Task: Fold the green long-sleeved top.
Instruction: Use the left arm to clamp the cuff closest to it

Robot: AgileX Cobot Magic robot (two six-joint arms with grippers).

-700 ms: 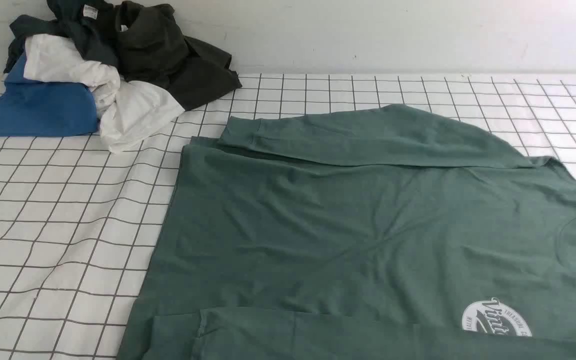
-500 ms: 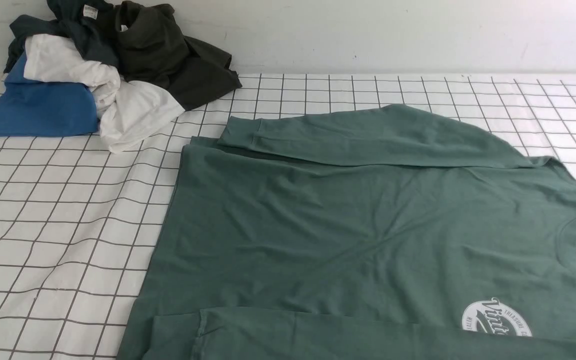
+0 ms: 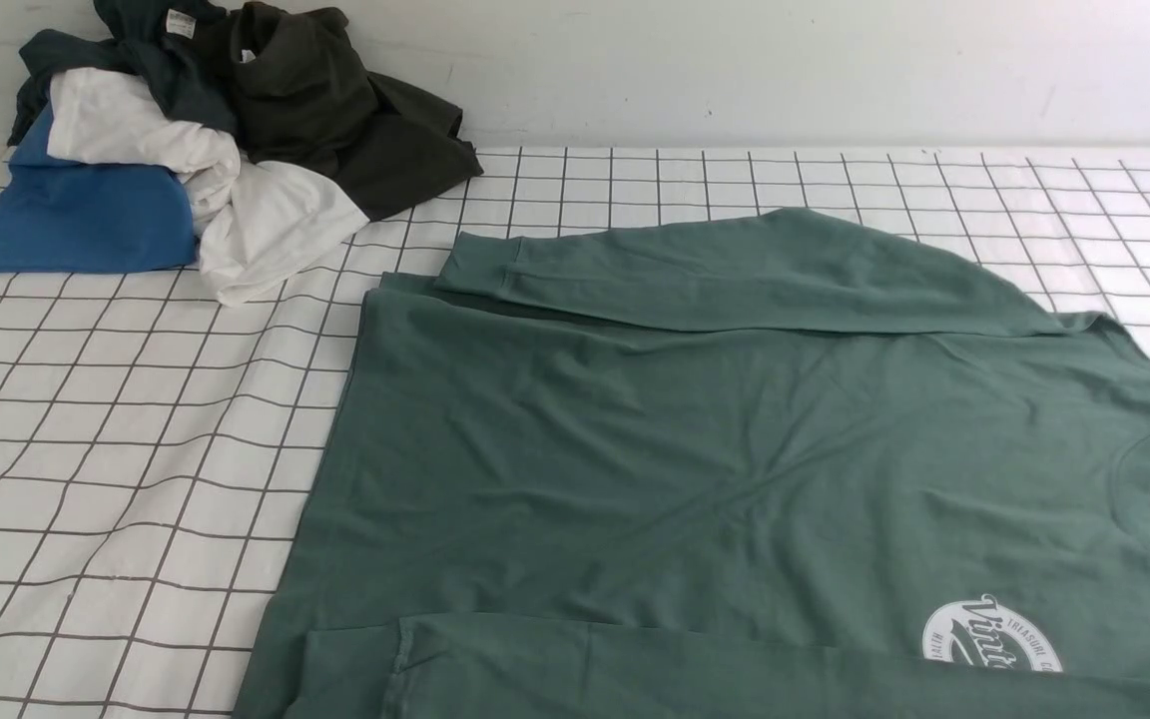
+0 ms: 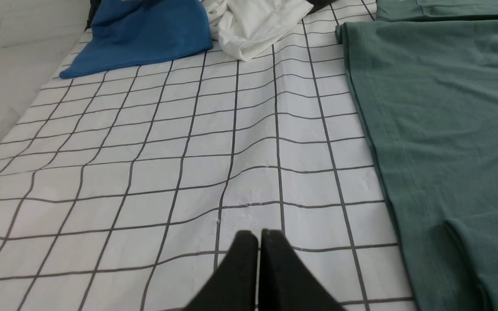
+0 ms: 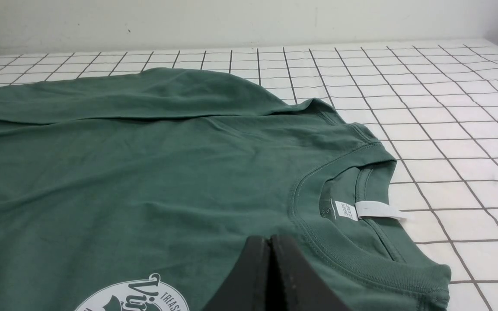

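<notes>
A green long-sleeved top (image 3: 735, 449) lies spread chest-up across the middle and right of a surface (image 3: 116, 469) covered by a white cloth (image 4: 188, 151) with a dark grid. Its ribbed neck (image 5: 318, 233) points to the robot's right and its hem (image 4: 374, 129) to the left. Both sleeves are folded in over the body. The far sleeve (image 3: 735, 275) runs along the far edge with its cuff close to the hem, and the near sleeve (image 3: 635, 669) runs along the near edge. A round white logo (image 3: 989, 639) shows on the chest, partly covered by the near sleeve, and a white label (image 5: 378, 210) pokes out of the neck opening.

The left gripper (image 4: 257, 235) is closed, its two dark fingers pressed together and holding nothing, over bare cloth just beside the top's hem. The right gripper (image 5: 269, 239) is likewise closed and empty, poised over the chest between the logo and the neck; it is clear of the fabric.

In the far left corner, against a pale wall (image 3: 785, 70), sits a heap of other clothes, well apart from the top. It holds a blue garment (image 3: 76, 220), a crumpled white garment (image 3: 256, 225), a dark olive-black garment (image 3: 305, 90) and a dark teal garment (image 3: 166, 70) with a small white tag.
</notes>
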